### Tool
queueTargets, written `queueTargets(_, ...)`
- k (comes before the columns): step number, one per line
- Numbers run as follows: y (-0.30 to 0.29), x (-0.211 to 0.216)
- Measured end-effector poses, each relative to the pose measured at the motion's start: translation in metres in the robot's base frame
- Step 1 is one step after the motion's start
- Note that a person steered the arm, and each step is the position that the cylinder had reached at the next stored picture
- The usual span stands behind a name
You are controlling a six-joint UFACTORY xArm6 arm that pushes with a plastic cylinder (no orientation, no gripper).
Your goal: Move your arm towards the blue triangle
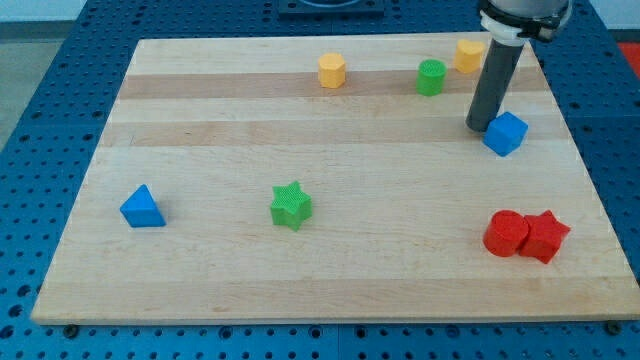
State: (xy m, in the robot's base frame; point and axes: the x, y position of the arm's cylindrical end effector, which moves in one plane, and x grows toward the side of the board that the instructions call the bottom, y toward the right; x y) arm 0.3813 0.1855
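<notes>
The blue triangle (143,208) lies near the left edge of the wooden board (330,290). My tip (481,126) is far off at the view's upper right, at the end of a dark rod. It stands just left of a blue cube (506,133), close to it or touching. The whole width of the board lies between my tip and the blue triangle.
A green star (291,205) lies in the lower middle. A yellow hexagonal block (332,71), a green cylinder (431,77) and a yellow block (469,55) sit along the top. A red cylinder (506,233) and a red star (545,236) touch at the lower right.
</notes>
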Motion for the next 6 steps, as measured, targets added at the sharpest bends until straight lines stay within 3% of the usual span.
queueTargets(2, -0.017, 0.002)
queueTargets(4, -0.164, 0.049)
queueTargets(6, -0.269, 0.051)
